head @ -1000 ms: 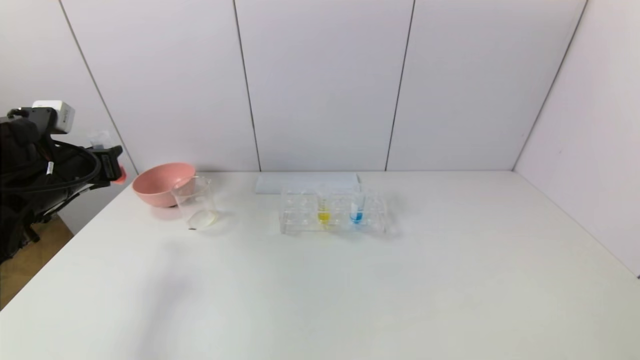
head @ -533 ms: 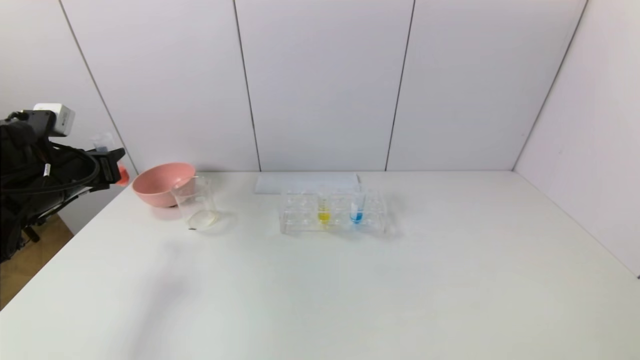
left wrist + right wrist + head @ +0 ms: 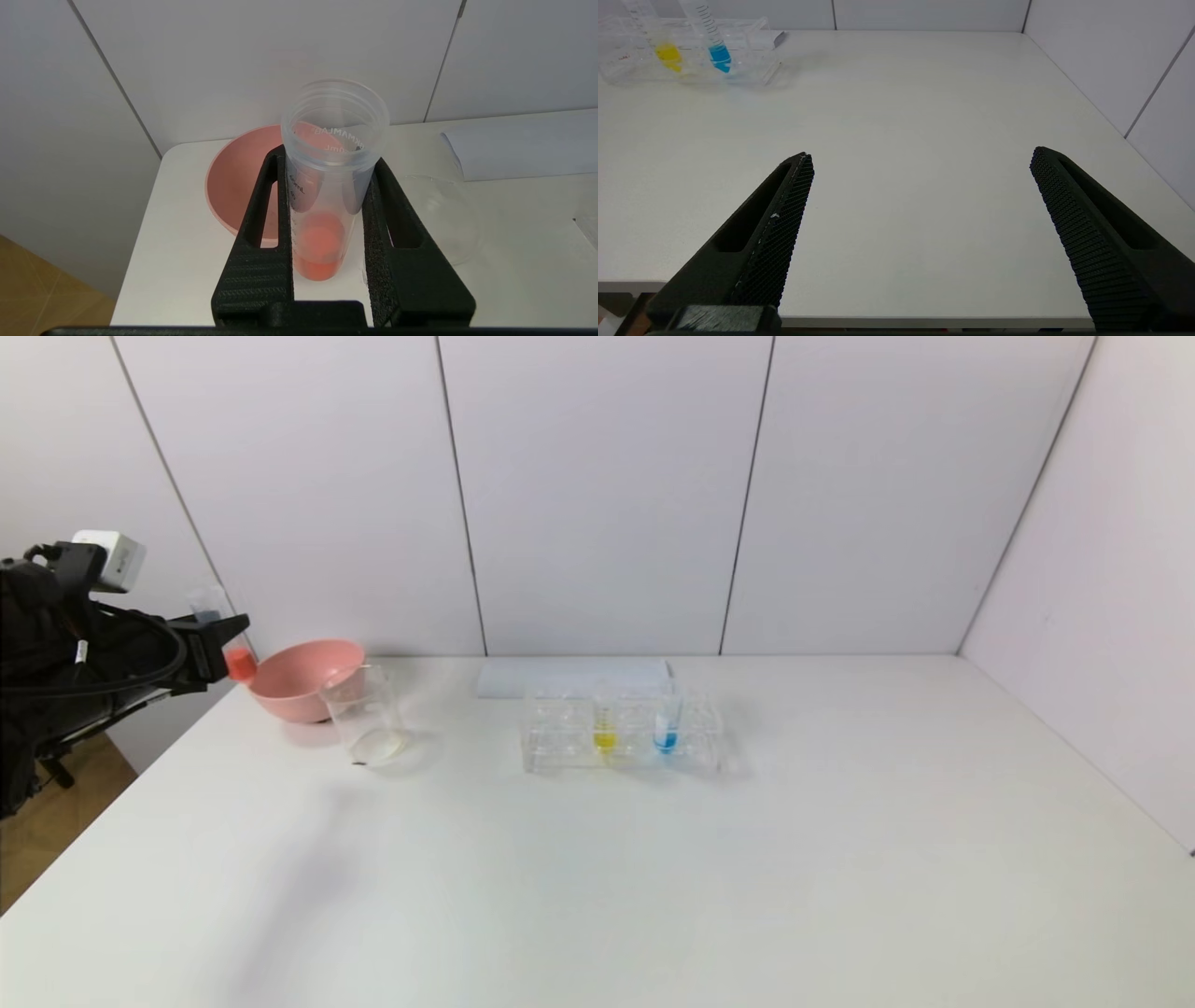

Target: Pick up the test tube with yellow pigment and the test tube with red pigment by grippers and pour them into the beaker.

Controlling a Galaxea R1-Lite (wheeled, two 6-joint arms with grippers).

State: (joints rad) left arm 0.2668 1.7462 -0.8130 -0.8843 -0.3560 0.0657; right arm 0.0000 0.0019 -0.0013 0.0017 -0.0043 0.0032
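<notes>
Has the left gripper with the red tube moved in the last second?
Yes. The left gripper, shut on the red tube, has shifted right toward the pink bowl; the tube's red tip now sits almost against the bowl's rim in the head view.

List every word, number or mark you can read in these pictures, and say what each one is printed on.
"mL": on the red tube, held in the left gripper, beside its scale.
Raised lettering inside that tube's rim, seen mirrored: too unclear to read for certain.
Scale marks on the yellow tube and blue tube: no readable numbers.
Nothing else carries text.
</notes>
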